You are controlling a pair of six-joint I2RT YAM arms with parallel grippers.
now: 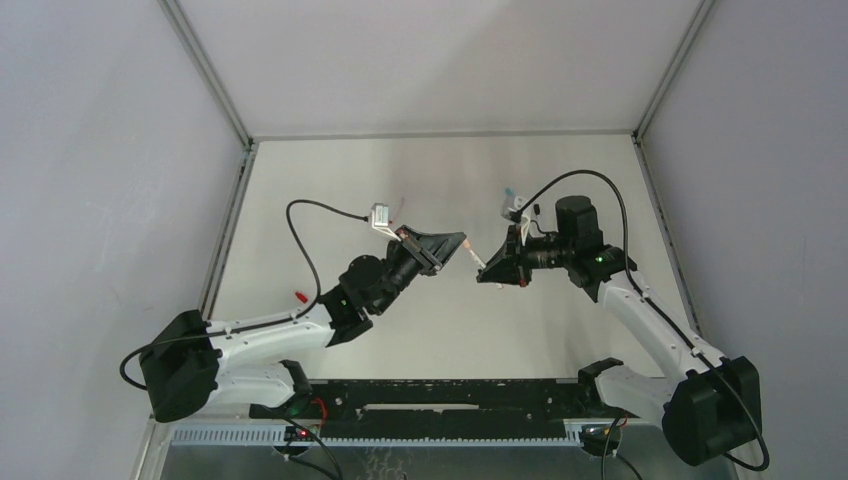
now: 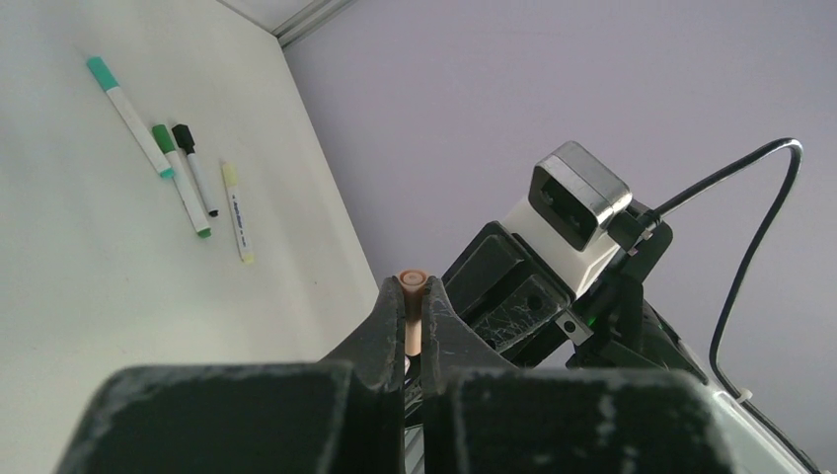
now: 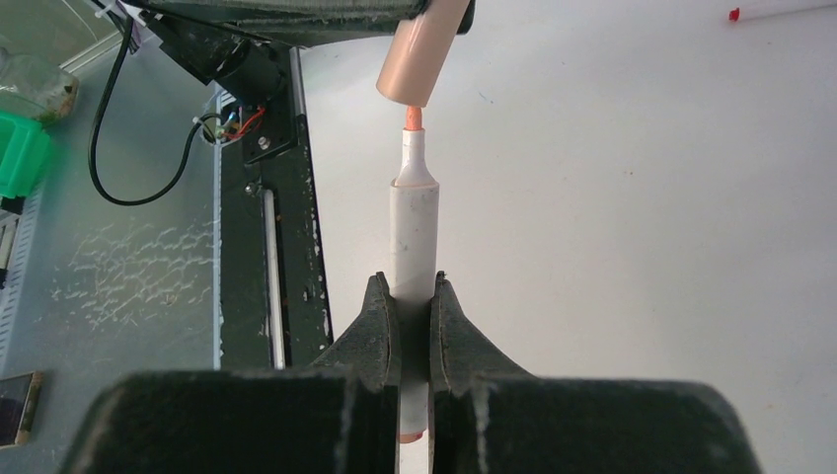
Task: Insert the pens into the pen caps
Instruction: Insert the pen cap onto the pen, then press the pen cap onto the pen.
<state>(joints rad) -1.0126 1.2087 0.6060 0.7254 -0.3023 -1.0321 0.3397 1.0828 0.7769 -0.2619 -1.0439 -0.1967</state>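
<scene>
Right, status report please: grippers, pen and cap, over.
Left gripper shut on peach cap. Right gripper shut on pen, tip at cap mouth. Nothing between them.

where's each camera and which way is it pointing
top external: above and behind, looking down at the table; left arm and right arm show.
left wrist: looks along the left claw, shut on the peach cap, toward the right wrist camera.
right wrist: looks along the right claw, shut on the pen.
Both wrist views share the peach cap.
</scene>
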